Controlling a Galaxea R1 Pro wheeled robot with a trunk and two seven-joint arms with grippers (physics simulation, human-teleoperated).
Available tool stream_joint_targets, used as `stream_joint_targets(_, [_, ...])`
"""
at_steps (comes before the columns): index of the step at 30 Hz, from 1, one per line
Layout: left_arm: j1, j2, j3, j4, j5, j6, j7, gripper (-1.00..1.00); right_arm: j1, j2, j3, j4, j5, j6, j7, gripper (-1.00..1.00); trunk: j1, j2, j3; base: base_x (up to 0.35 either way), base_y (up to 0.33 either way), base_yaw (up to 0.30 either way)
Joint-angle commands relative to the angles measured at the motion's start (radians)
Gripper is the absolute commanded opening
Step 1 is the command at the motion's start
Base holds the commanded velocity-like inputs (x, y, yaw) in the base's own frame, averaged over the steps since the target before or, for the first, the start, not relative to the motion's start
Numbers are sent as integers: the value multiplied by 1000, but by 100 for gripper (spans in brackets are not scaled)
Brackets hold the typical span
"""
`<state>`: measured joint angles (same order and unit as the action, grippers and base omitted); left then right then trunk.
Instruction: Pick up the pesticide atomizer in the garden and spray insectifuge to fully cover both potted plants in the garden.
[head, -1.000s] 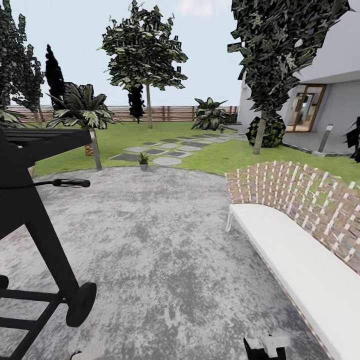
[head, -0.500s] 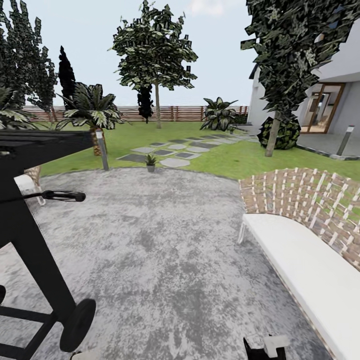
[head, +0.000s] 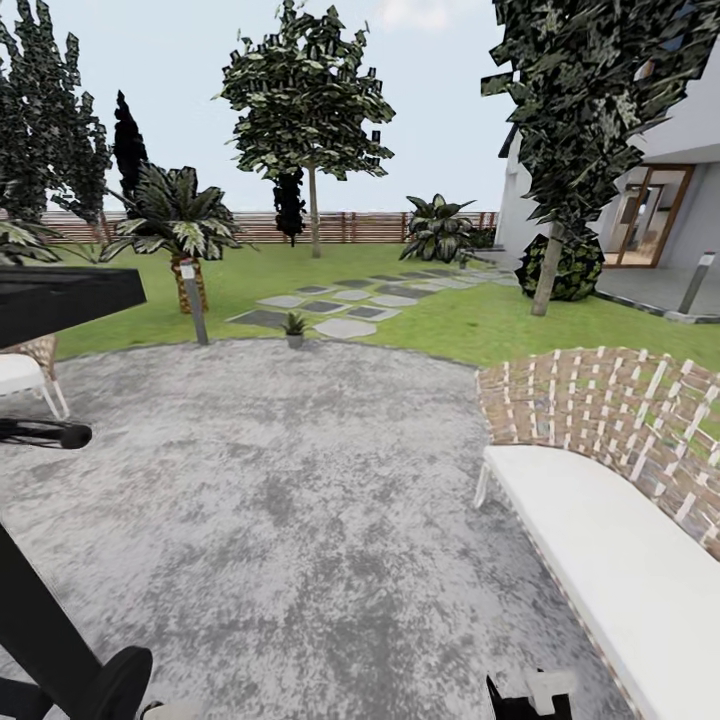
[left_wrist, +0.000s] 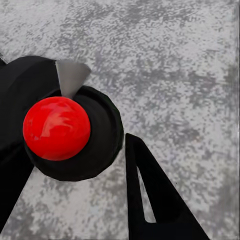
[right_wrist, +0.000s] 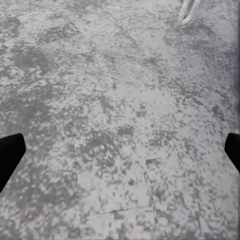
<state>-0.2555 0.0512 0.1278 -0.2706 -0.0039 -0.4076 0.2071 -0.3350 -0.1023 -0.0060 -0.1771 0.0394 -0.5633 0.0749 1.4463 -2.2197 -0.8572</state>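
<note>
One potted plant (head: 293, 326), a small green rosette in a tiny grey pot, stands at the far rim of the round grey patio (head: 300, 480), beside the stepping stones (head: 340, 300) on the lawn. The second potted plant is out of view, and the pesticide atomizer is held in my left gripper. My right gripper (right_wrist: 120, 152) hangs open over bare paving, its black fingertips (right_wrist: 10, 152) at the picture's two sides. A bit of the right arm (head: 530, 693) shows low in the head view. In the left wrist view the black atomizer with its round red end (left_wrist: 56, 127) sits close, and the left gripper's black fingers show at either side of it.
A black wheeled grill (head: 50, 600) stands close on my left. A long white bench with a woven back (head: 620, 540) lines the right. A grey bollard lamp (head: 191, 300), a palm (head: 180, 225), trees, a wood fence (head: 350, 228) and a house (head: 660, 190) lie beyond.
The head camera has moved on over the patio, so the grill now sits further left and lower in the picture. The plant and bench have hardly shifted.
</note>
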Motion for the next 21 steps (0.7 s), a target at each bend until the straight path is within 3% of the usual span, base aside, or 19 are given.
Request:
stream_joint_targets(1, [-1, 0, 1, 1, -1, -4, 2, -100, 0, 0, -1, 1, 4, -3, 2, 100, 0, 0, -1, 304, -180, 0])
stream_joint_targets(8, [-1, 0, 2, 1, -1, -4, 2, -100, 0, -1, -2, 0, 4, -2, 2, 100, 0, 0, -1, 314, -129, 0])
stream_joint_targets(21, [-1, 1, 3, 0, -1, -4, 2, -100, 0, -4, 0, -1, 4, -1, 2, 100, 0, 0, -1, 338, -10, 0])
